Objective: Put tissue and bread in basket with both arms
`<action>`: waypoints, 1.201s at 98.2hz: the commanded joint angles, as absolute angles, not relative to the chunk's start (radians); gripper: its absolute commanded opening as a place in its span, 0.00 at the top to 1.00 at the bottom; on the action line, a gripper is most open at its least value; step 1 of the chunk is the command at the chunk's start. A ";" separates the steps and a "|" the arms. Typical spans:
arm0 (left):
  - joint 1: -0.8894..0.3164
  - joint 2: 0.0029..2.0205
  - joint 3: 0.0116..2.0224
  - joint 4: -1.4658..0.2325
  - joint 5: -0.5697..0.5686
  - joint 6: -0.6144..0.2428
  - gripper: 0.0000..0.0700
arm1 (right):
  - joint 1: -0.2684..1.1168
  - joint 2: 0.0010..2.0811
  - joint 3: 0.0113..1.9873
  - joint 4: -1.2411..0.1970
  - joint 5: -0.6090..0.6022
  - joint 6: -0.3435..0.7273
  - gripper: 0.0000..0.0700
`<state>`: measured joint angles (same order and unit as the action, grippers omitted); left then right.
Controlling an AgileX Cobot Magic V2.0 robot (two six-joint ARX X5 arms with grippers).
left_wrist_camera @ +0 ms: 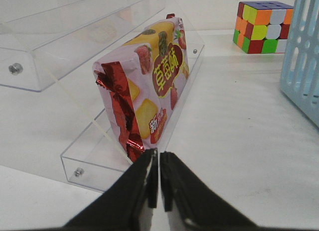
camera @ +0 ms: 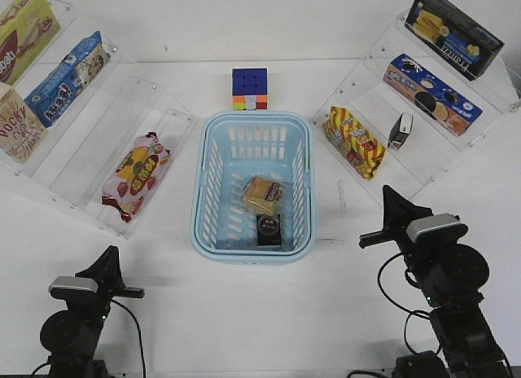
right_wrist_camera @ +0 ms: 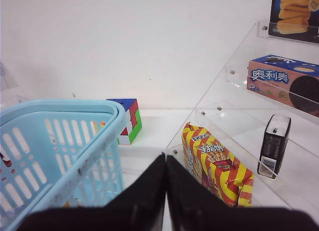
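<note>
The light-blue basket (camera: 200, 191) stands in the middle of the table. The bread (camera: 264, 194), a tan slice stack in clear wrapper, lies inside it. The black tissue pack (camera: 269, 228) lies just in front of the bread, near the basket's front wall. My left gripper (camera: 110, 260) is shut and empty, at the front left, well away from the basket; in the left wrist view (left_wrist_camera: 159, 154) it points at the pink-red snack bag (left_wrist_camera: 144, 86). My right gripper (camera: 391, 200) is shut and empty, to the right of the basket; in the right wrist view (right_wrist_camera: 166, 157) it sits beside the basket's wall (right_wrist_camera: 60, 141).
Clear acrylic stepped shelves stand on both sides. The left one holds the snack bag (camera: 137, 174) and boxes. The right one holds a striped red-yellow bag (camera: 354, 142), a small black-and-white pack (camera: 400, 131) and cookie boxes. A colour cube (camera: 249, 89) sits behind the basket.
</note>
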<state>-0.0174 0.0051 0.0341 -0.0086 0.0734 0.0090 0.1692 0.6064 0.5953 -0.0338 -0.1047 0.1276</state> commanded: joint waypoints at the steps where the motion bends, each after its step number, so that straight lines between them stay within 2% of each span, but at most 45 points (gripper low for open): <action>1: -0.017 0.004 0.014 0.003 0.072 0.014 1.00 | 0.170 0.609 0.604 -0.022 -0.104 0.133 1.00; 18: -0.017 0.004 0.014 0.003 0.072 0.014 1.00 | 0.171 0.596 0.604 -0.029 -0.101 0.120 1.00; 29: -0.017 0.004 0.014 0.003 0.072 0.014 1.00 | 0.157 0.561 0.581 -0.017 -0.059 -0.003 1.00; 38: -0.017 0.004 0.014 0.003 0.072 0.014 1.00 | 0.129 0.497 0.482 0.057 -0.054 -0.107 1.00; 45: -0.017 0.004 0.014 0.003 0.072 0.014 1.00 | 0.107 0.427 0.376 0.126 -0.070 -0.150 1.00; 57: -0.017 0.004 0.014 0.003 0.072 0.014 1.00 | 0.070 0.285 0.216 0.122 -0.059 -0.205 1.00; 70: -0.017 0.004 0.014 0.003 0.072 0.014 1.00 | 0.035 0.144 0.098 0.044 0.002 -0.206 1.00; 85: -0.017 0.004 0.014 0.003 0.072 0.014 1.00 | 0.006 0.031 0.015 -0.019 0.008 -0.193 1.00; 90: -0.017 0.004 0.014 0.003 0.072 0.014 1.00 | 0.000 0.000 0.012 -0.082 0.010 -0.177 1.00; 104: -0.017 0.004 0.014 0.003 0.072 0.014 1.00 | -0.006 0.001 0.012 -0.128 0.026 -0.111 1.00; 118: -0.017 0.004 0.014 0.003 0.072 0.014 1.00 | -0.006 0.001 0.012 -0.128 0.031 -0.108 1.00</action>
<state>-0.0174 0.0051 0.0341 -0.0086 0.0734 0.0090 -0.0029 0.0013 0.0143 -0.1387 0.0269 -0.1322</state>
